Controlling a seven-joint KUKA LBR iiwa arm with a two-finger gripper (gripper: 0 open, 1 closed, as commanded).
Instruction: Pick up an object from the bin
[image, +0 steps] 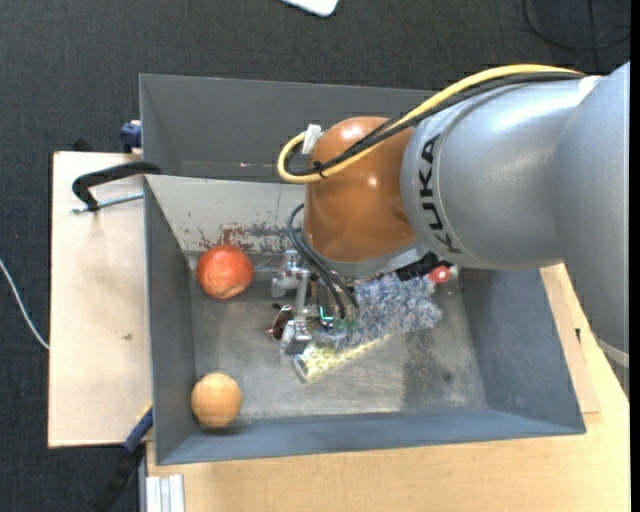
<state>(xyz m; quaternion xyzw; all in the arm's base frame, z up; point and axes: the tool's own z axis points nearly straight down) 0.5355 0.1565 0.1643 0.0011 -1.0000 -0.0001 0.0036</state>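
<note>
Closest up, reaches in from the right as grey arm (520, 170), gripper (305, 325) low mid-bin over the left end of a yellowish flat strip (340, 355), likely poised to pinch it. Cannot tell if open or closed. Leaves red ball (225, 272) and tan ball (215, 398) well apart, left.

A pale yellow speckled strip (345, 354) lies flat, slanted, mid-floor in the bin (500, 370).

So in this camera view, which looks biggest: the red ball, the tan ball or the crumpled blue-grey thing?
Largest: the crumpled blue-grey thing, partly hidden under the arm.
Then the red ball and the tan ball, which look nearly alike; the red one seems slightly bigger, but too close to rank.
</note>
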